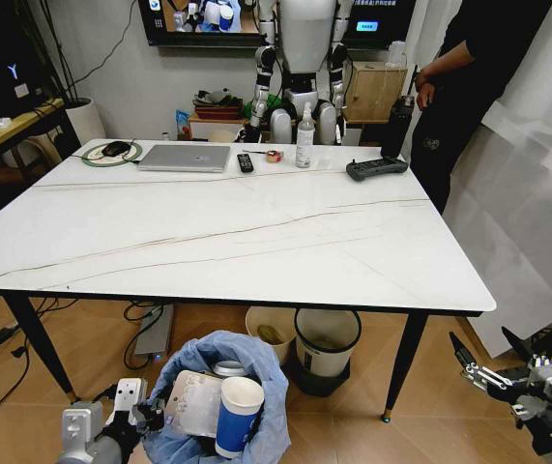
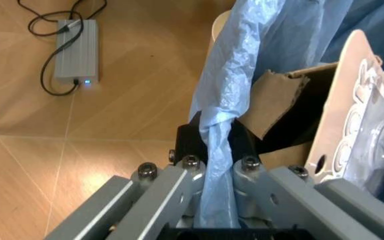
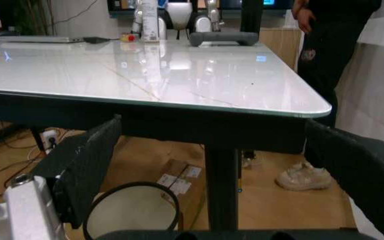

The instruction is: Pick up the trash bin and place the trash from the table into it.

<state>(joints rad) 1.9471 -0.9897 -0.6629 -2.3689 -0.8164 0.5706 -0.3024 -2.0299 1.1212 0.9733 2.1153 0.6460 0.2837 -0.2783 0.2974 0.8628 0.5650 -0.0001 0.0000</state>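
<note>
At six o'clock below the counter (image 1: 256,280), the left claw (image 2: 217,172) pinched the trash bin (image 1: 219,401) by its soft, slippery bag; the rim seemed safer. The right claw (image 1: 493,372) hung spread at four o'clock.

The right gripper (image 3: 212,165), jaws spread wide, sits below the table (image 3: 178,70) edge near its black leg (image 3: 222,185).

Trash bin (image 1: 219,406), lined with crinkled light-blue bag, is held low before the table (image 1: 227,232). Inside are seen trash: blue-white paper cup (image 1: 238,416), clear packet (image 1: 194,401), torn brown cardboard (image 2: 279,100).
</note>
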